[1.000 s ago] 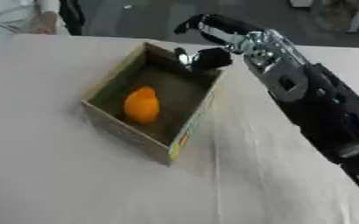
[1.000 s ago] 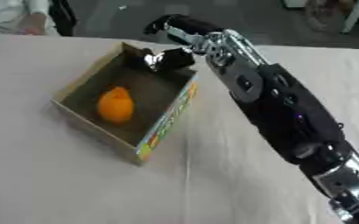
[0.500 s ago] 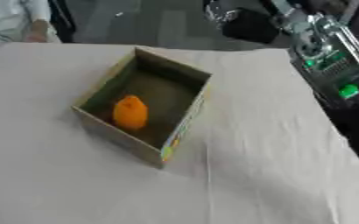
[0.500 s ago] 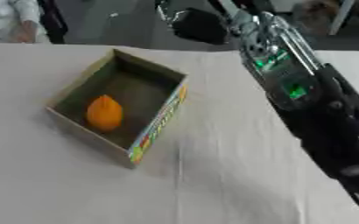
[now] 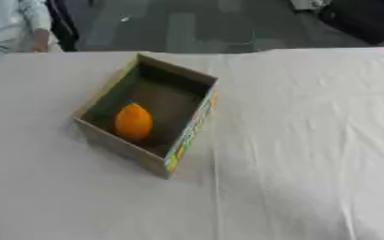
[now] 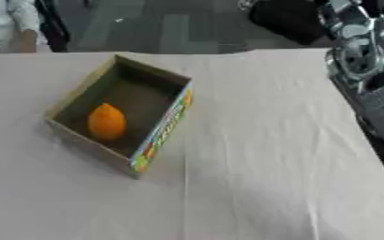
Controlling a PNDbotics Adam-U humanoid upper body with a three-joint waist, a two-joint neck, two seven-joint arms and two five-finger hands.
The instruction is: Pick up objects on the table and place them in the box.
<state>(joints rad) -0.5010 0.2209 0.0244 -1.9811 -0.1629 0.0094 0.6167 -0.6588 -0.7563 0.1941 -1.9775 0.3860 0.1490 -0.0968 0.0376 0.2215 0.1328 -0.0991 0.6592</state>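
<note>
An open cardboard box (image 5: 188, 136) with a coloured side stands askew on the white-clothed table (image 5: 293, 154), left of the middle. One orange fruit (image 5: 133, 122) lies inside it near the front left wall. My right arm (image 6: 365, 61), silver and black, is raised along the right edge in the right eye view. Its dark, blurred hand (image 6: 287, 21) is high above the table's far edge, well clear of the box. The left hand shows in neither view.
White cloth with soft creases covers the table on all sides of the box. Beyond the table's far edge (image 5: 253, 50) lies dark floor.
My right hand has lifted out of the box's far corner and swung up and to the right. The orange fruit stays in the box. The camera has shifted.
</note>
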